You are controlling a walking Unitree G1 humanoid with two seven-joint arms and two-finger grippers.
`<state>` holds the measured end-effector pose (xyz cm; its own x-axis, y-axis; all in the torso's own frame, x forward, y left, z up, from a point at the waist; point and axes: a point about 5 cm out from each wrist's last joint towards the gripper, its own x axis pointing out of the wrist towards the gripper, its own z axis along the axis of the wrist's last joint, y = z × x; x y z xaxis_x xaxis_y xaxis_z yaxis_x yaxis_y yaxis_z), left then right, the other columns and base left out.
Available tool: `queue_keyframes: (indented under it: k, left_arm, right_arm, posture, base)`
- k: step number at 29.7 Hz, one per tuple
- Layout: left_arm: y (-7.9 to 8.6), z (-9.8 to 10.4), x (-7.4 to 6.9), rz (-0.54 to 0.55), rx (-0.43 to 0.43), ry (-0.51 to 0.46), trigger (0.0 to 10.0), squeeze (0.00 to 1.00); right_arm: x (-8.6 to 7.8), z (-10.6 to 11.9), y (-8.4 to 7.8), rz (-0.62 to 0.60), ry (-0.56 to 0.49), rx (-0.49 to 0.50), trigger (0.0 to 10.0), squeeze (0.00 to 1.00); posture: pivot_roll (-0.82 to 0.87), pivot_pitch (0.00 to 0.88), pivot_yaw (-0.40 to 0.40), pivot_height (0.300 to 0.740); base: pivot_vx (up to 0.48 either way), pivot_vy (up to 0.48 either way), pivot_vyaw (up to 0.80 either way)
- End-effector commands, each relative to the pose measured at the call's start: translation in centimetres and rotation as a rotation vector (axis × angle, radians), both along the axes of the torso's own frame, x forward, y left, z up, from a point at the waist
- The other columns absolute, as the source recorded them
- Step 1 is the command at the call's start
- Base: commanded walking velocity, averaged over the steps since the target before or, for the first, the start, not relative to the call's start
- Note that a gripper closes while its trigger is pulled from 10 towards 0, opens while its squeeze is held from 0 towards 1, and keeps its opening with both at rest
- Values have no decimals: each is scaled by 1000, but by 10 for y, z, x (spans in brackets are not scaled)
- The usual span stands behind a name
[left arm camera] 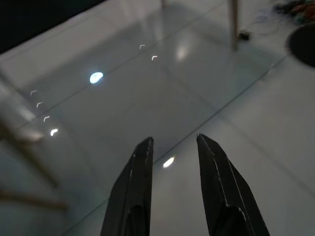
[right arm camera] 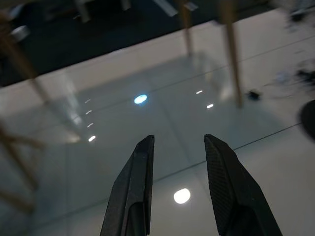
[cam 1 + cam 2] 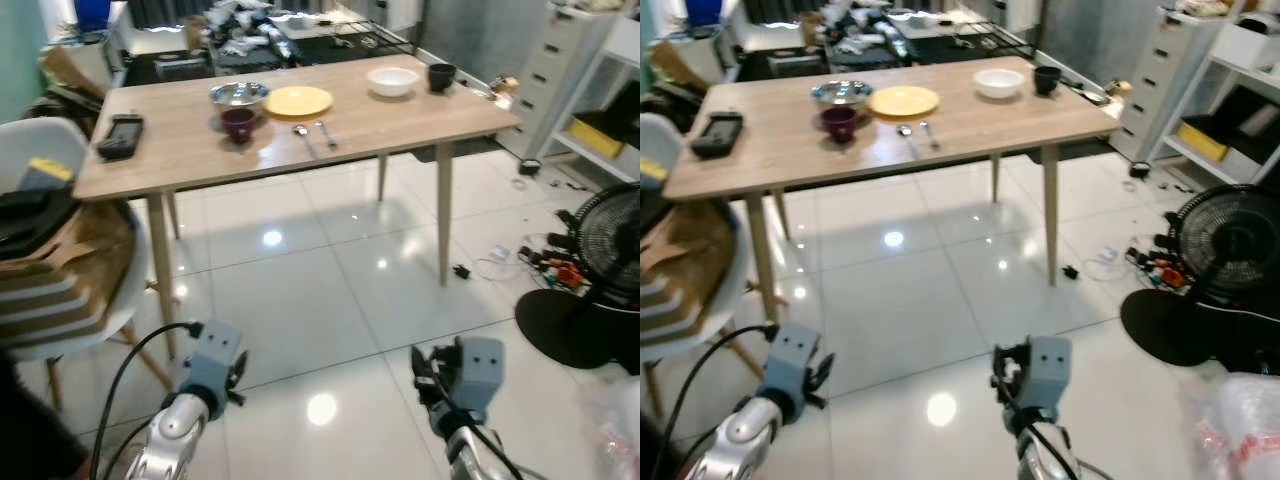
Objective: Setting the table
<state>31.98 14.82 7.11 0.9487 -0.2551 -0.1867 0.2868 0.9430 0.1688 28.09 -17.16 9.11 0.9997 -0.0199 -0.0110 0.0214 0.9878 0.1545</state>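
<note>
Tableware was grouped unsorted across the worktop: yellow plate (image 3: 297, 101), steel bowl (image 3: 238, 94), 2 spoons (image 3: 311, 133). Left gripper (image 1: 172, 162) and right gripper (image 2: 177, 162), jaws parted and empty, were held above the floor; setting was judged unstarted.

table (image 3: 180, 150): we see pale wood
plate (image 3: 298, 101): yellow
cup (image 3: 237, 123): dark maroon
bowl (image 3: 392, 81): white
mug (image 3: 441, 76): black
floor (image 3: 330, 290): glossy white tiles
</note>
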Motion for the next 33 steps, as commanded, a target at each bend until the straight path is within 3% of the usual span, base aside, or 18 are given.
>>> queue_keyframes:
  k: [1, 33]
  left_arm:
    - [8, -9, -6, 16, 11, 39, 10000, 0]
    - [8, -4, -4, 13, 7, 28, 10000, 0]
  right_arm:
    - [-4, -9, 5, 5, 38, 12, 10000, 0]
    - [-2, -6, 2, -36, 34, 16, 10000, 0]
  posture:
    - [21, 116, 86, 740]
    - [23, 117, 91, 740]
  base:
    - [461, 0, -763]
    - [461, 0, -767]
